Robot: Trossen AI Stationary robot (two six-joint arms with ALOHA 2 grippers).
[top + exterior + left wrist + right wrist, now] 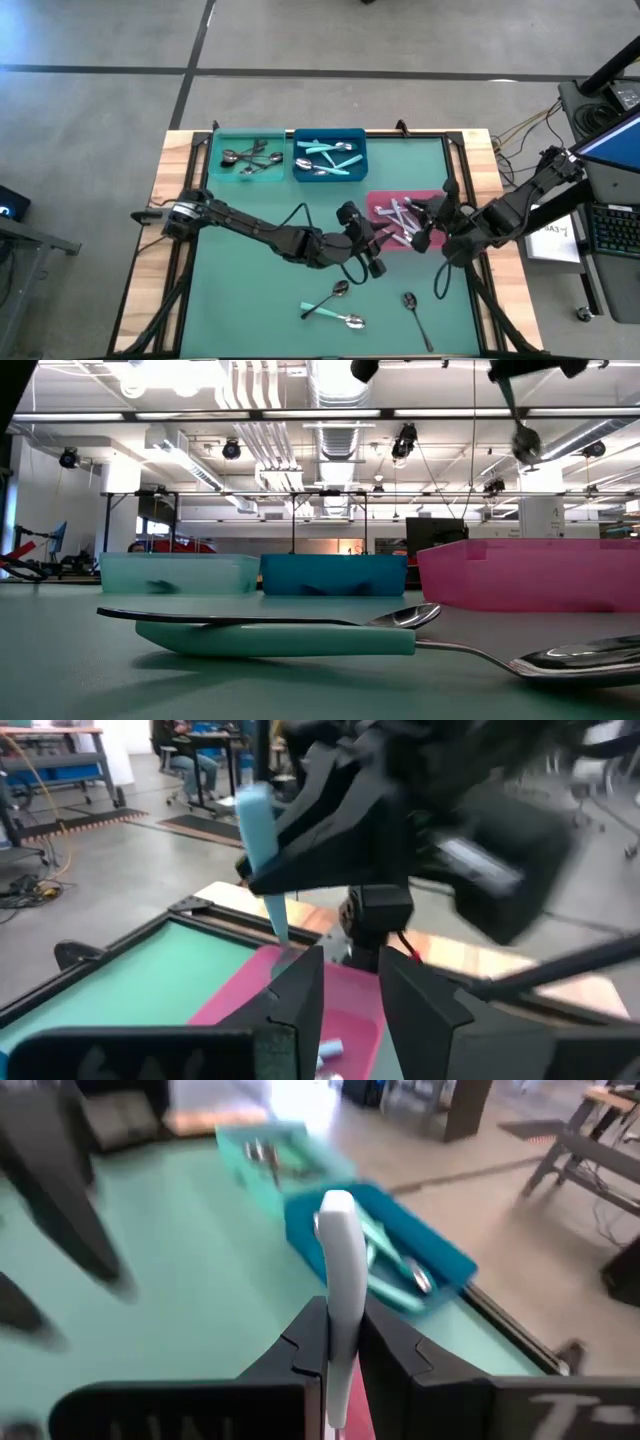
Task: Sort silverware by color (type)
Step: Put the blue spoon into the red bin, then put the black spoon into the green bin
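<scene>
The silverware is sitting spread over the green table [250, 290] and the three bins at the far side: dark spoons [248, 158] are lying in the light turquoise bin [218, 145] at the far left, turquoise-handled spoons [328, 158] are lying in the blue bin [300, 138] right beside it, and pale-handled ones are piling up in the pink bin [380, 202] over on the right. Three more are waiting on the near part of the mat: a turquoise-handled spoon [322, 309] crossed with a dark spoon [330, 296], and another dark spoon [413, 312] a bit to the right. The right gripper [338, 1342] is hanging over the pink bin, pinching a white-handled utensil [338, 1255] between its fingers, handle sticking out past them. The left gripper [350, 995] is sitting just left of the pink bin, fingers slightly parted with nothing between them.
</scene>
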